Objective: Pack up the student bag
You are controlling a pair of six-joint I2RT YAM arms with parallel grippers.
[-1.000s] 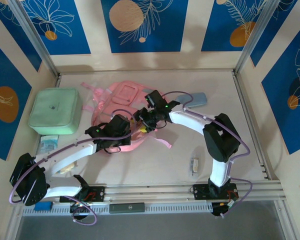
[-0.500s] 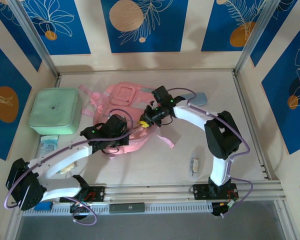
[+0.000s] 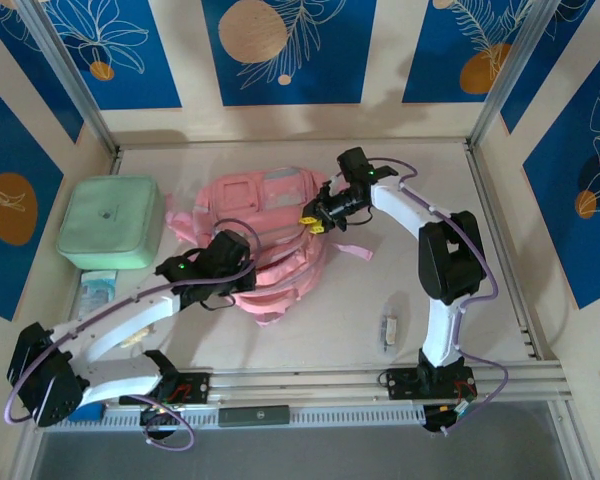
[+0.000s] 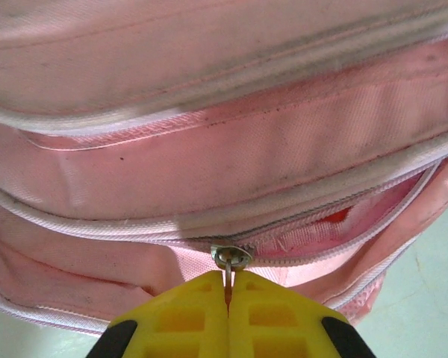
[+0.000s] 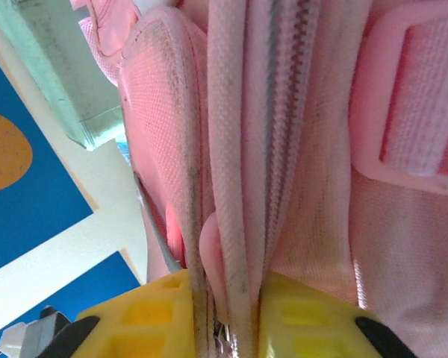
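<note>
The student bag (image 3: 270,225), large, soft and pink, lies bunched in the middle of the table. My left gripper (image 3: 242,275) is at the bag's near side. In the left wrist view the gripper (image 4: 228,298) is shut, pinching the metal zipper pull (image 4: 228,277) below its slider (image 4: 232,257). To the slider's right the zip gapes a little and shows a pink-red lining. My right gripper (image 3: 310,220) is at the bag's far right edge. In the right wrist view this gripper (image 5: 228,328) is shut on a fold of the bag's piped zip seam (image 5: 235,186).
A mint-green square case (image 3: 110,222) sits at the left, also seen from the right wrist (image 5: 56,67). A pale blue packet (image 3: 98,288) lies just in front of it. A small white object (image 3: 388,330) lies near the right arm's base. Walls enclose the table.
The right gripper has moved back and to the right, dragging the bag's edge with it. The bag has spread wider and turned. The left gripper stays shut at the near side.
</note>
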